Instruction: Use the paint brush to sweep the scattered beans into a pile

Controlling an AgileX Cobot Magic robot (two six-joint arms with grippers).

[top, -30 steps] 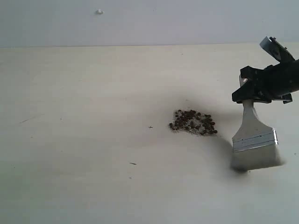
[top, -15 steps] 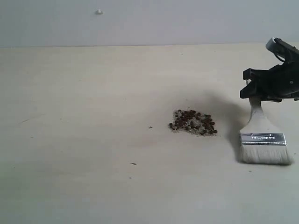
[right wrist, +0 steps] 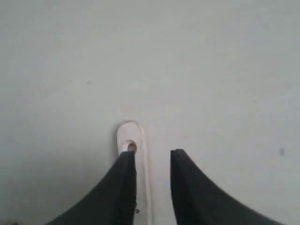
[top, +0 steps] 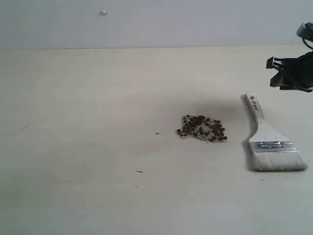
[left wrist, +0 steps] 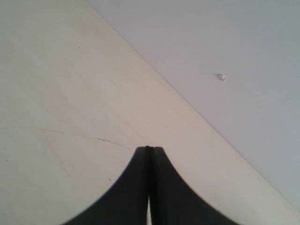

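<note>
Dark reddish-brown beans [top: 202, 128], paint brush [top: 270, 140] with cream handle, silver ferrule, whitish bristles, pale beige table [top: 98, 147]

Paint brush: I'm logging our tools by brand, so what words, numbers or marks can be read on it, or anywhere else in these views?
No text can be read in any view.
Ferrule of the paint brush: a line of fine dark print, too small to read.
Handle: a dark mark near its end, blurred, unreadable.
Table: no writing visible.

Bright diffuse light, faint soft shadows, washed-out colours, mild overall blur
</note>
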